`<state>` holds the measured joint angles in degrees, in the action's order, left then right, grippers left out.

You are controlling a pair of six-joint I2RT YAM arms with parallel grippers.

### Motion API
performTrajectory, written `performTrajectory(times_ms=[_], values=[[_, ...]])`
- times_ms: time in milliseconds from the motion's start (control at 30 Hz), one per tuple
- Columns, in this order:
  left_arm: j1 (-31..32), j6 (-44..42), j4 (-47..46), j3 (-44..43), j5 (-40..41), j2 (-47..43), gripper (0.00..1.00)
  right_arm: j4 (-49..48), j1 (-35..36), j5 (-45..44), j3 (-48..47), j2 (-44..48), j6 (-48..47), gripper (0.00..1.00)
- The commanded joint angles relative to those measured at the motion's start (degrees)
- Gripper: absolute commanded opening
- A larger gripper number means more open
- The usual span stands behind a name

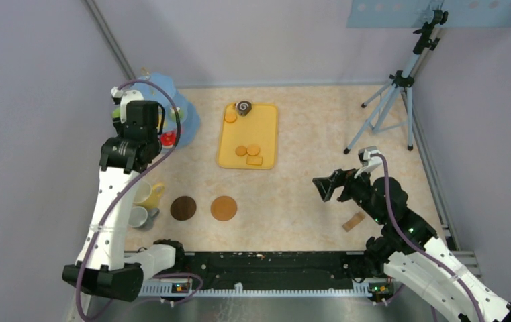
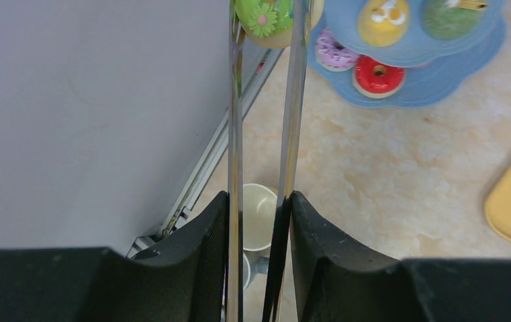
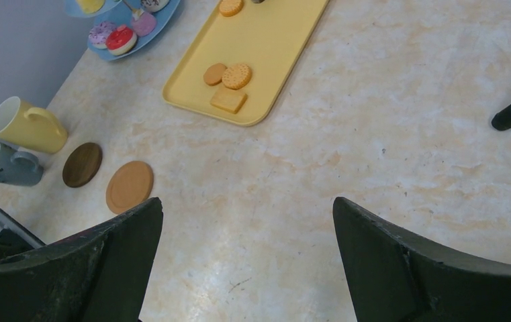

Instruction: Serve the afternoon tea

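My left gripper point(image 2: 259, 198) is shut on the two arms of the long metal tongs point(image 2: 234, 121). The tongs' tips pinch a green flower-topped doughnut point(image 2: 264, 20) above the table, left of the blue tiered stand point(image 2: 440, 87). On that stand lie a red doughnut point(image 2: 379, 75), a pink one point(image 2: 335, 50) and other cakes. The yellow tray point(image 1: 266, 127) carries orange biscuits point(image 1: 247, 151) and a chocolate swirl cake point(image 1: 244, 107). The yellow mug point(image 1: 148, 194), grey-white mug point(image 1: 137, 217), dark coaster point(image 1: 183, 208) and light coaster point(image 1: 223, 208) sit near left. My right gripper point(image 1: 326, 188) hovers open and empty over bare table.
A small wooden block point(image 1: 354, 221) lies beside the right arm. A tripod point(image 1: 393, 100) stands at the back right. A metal rail point(image 2: 219, 147) runs along the left wall. The black base bar point(image 1: 266, 265) lines the near edge.
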<state>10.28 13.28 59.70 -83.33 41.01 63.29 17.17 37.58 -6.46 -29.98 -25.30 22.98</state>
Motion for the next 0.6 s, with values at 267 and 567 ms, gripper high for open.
performTrajectory(times_ms=[267,567], values=[[-19.8,-1.0,-23.5,8.9,-13.0,5.5,0.30,-1.6,-0.3,1.1,-0.5,0.4,-0.5,0.95],[-20.1,-3.2,-35.4,14.0,-16.9,9.4,0.22,-1.7,-0.4,0.6,0.1,4.2,-0.4,0.95]])
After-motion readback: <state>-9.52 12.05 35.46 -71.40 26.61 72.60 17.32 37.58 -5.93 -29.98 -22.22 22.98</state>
